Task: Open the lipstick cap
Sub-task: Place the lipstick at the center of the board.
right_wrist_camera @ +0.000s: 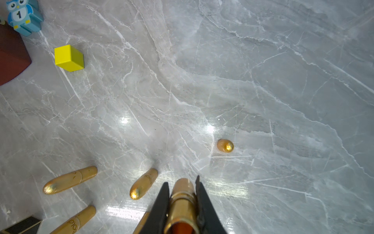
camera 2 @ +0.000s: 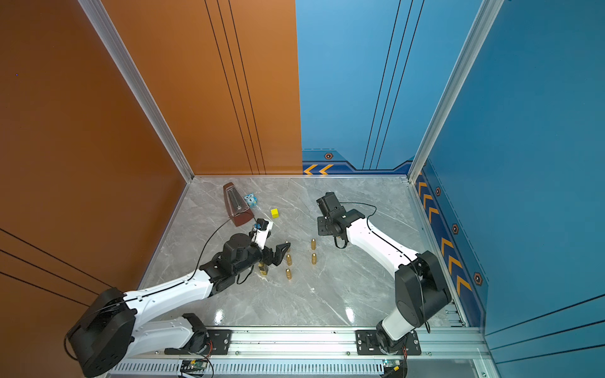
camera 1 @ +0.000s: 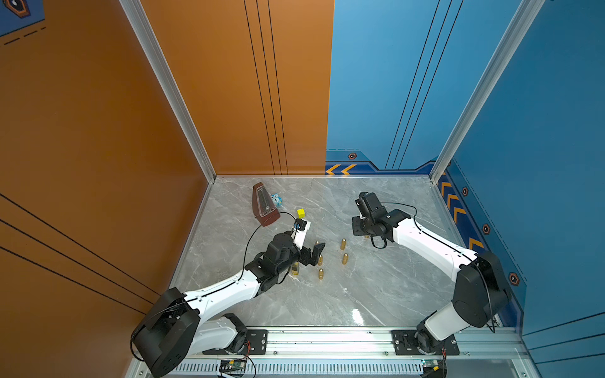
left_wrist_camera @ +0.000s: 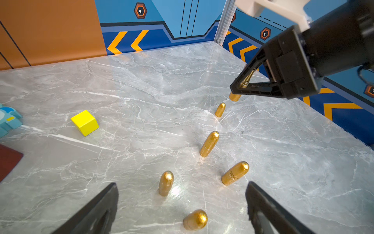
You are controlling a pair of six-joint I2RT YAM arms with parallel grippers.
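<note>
Clamped in our right claw (right_wrist_camera: 182, 180) over the tabletop (right_wrist_camera: 263, 81), the gold lipstick (right_wrist_camera: 183, 204) strikes us as light, rigid and slick, best pinched squarely on its straight barrel; our left claw (left_wrist_camera: 182, 183) gapes empty.

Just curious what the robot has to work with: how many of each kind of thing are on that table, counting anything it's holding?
gold bullet-shaped lipstick: 7, one in the right claw
square gold-and-black tube: 1
yellow cube: 1
blue owl toy: 1
brown metronome: 1
Total: 11
</note>
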